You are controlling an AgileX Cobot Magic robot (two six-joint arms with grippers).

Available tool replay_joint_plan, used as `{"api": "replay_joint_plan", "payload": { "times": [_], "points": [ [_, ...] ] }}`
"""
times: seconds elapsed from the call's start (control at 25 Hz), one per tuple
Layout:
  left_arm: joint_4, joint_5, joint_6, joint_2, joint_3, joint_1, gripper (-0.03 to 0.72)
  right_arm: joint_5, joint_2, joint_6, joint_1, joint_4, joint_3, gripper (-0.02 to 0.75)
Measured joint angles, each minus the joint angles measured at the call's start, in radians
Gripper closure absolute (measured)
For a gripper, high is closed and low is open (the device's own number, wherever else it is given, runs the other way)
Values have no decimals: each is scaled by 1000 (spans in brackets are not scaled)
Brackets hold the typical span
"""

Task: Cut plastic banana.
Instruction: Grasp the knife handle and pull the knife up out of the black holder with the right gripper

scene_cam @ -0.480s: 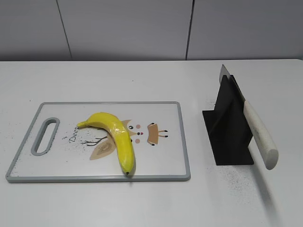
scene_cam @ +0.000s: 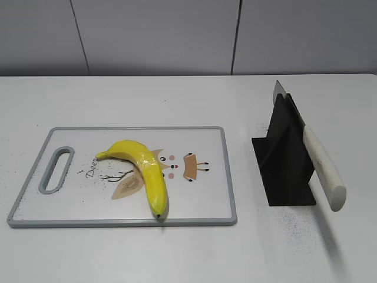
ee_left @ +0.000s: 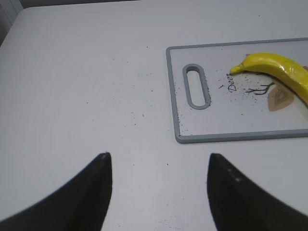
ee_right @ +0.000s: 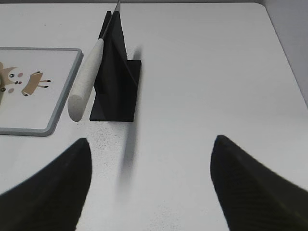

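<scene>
Here, in the exterior view, a plastic banana [scene_cam: 144, 173] is lying on a cutting board [scene_cam: 200, 203] that is sitting toward the left and near edge of the white table [scene_cam: 177, 100]. The banana is curving from its stem end near the board's middle down to its tip, which is nearly reaching the board's near edge. A slotted handle [scene_cam: 56, 170] is running along the board's left edge. Toward the table's right edge, a knife [scene_cam: 321, 165] with a pale handle is resting tilted in a black knife stand [scene_cam: 283, 159], its handle pointing toward the near edge. Neither arm is showing in this view.

In the left wrist view, the left gripper [ee_left: 159, 185] is hovering over bare table beyond the board's left edge, its two dark fingers spread wide and holding nothing. The cutting board [ee_left: 226, 137] is sitting well apart from it, with the plastic banana [ee_left: 276, 67] lying past the slotted handle [ee_left: 197, 86], toward the frame's right edge.

In the right wrist view, the right gripper [ee_right: 151, 185] is likewise hanging with its fingers wide apart and empty, above bare table. The knife [ee_right: 86, 84] is leaning in the knife stand [ee_right: 118, 77] further off, and a corner of the cutting board [ee_right: 48, 130] is showing at the left.
</scene>
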Motion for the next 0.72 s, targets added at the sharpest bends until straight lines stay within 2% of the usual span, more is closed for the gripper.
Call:
{"api": "replay_joint_plan", "payload": {
  "times": [0.72],
  "points": [
    [0, 0, 0, 0, 0, 0, 103, 0, 0, 0, 0, 0, 0, 163]
  ]
}}
